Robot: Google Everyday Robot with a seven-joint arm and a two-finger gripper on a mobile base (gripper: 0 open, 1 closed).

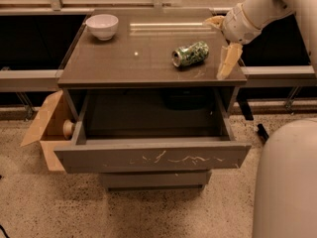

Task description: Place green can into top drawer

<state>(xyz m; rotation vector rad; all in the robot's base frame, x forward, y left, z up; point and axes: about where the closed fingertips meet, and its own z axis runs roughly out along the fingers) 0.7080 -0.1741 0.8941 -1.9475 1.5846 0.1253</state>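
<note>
The green can (190,54) lies on its side on the grey cabinet top (133,58), right of the middle, with its silver end facing left. My gripper (221,41) hovers just right of the can at the top's right edge. It is open wide, one pale finger (215,20) behind and one finger (228,61) in front, and it holds nothing. It does not touch the can. The top drawer (153,155) is pulled out below, with a dark empty inside and a scratched front panel.
A white bowl (102,26) stands at the top's back left corner. An open cardboard box (47,128) sits on the floor left of the drawer. A narrower drawer front (154,179) is below. A large pale part of my body (287,182) fills the lower right.
</note>
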